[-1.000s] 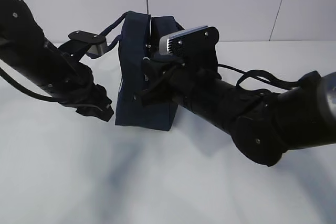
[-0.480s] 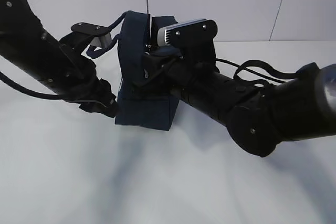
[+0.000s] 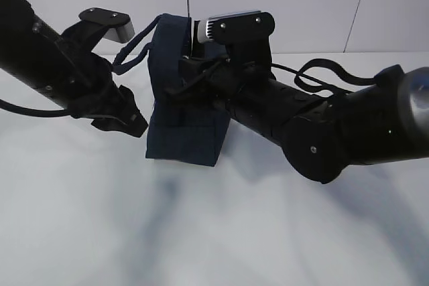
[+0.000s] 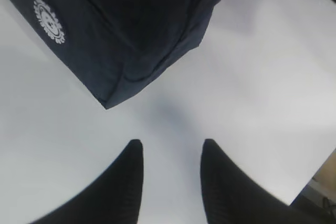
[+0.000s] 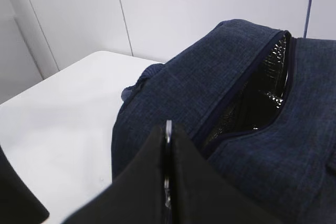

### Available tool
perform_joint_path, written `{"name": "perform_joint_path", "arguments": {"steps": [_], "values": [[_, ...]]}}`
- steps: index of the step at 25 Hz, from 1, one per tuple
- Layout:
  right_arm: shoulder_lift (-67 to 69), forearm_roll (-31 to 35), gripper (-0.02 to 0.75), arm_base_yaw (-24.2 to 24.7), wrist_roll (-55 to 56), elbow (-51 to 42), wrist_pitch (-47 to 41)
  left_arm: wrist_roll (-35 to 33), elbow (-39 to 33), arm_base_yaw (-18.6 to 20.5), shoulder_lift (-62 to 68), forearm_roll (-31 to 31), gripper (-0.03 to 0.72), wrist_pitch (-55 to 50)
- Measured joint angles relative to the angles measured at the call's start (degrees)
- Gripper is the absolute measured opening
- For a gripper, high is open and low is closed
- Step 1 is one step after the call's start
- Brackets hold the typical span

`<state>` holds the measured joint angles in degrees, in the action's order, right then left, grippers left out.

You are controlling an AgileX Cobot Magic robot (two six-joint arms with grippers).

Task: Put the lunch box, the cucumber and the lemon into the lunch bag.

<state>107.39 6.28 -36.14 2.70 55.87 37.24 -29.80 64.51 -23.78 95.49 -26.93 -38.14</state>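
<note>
The navy lunch bag point(image 3: 184, 132) stands upright on the white table. Its top zipper is partly open and shows a dark shiny lining point(image 5: 265, 85). My right gripper point(image 5: 168, 129) is shut on the silver ring pull point(image 5: 168, 124) at the bag's top; in the exterior view it point(image 3: 191, 75) sits against the bag's upper edge. My left gripper point(image 4: 170, 142) is open and empty, just off the bag's lower left corner point(image 3: 134, 125). The bag's white round logo point(image 4: 49, 19) shows in the left wrist view. The lunch box, cucumber and lemon are out of view.
A padded loop handle point(image 3: 134, 48) hangs off the bag's left side above my left arm. The white table point(image 3: 201, 232) spreads in front of the bag. White wall panels point(image 3: 301, 5) stand behind it.
My left arm has risen and drawn slightly away from the bag's left side. My right gripper has barely moved at the bag's top, still shut on the ring pull.
</note>
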Motion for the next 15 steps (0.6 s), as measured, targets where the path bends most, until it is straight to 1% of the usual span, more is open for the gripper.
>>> {"name": "perform_joint_path", "arguments": {"steps": [3, 6, 11, 15], "values": [[-0.13, 0.27, 0.000, 0.00, -0.09, 0.23, -0.51, -0.04, 0.00, 0.00, -0.24, 0.77, 0.249, -0.27], [-0.17, 0.30, 0.000, 0.00, -0.20, 0.52, -1.11, -0.13, 0.00, 0.00, -0.24, 0.04, 0.249, -0.49], [-0.54, 0.39, 0.000, 0.00, -0.35, 2.25, -2.97, 0.19, -0.06, 0.00, -0.24, -0.78, 0.248, -7.46], [-0.67, 0.53, 0.000, 0.00, -1.74, 3.28, -3.42, 0.19, -2.21, 0.00, -1.16, -0.78, 0.248, -9.75]]}}
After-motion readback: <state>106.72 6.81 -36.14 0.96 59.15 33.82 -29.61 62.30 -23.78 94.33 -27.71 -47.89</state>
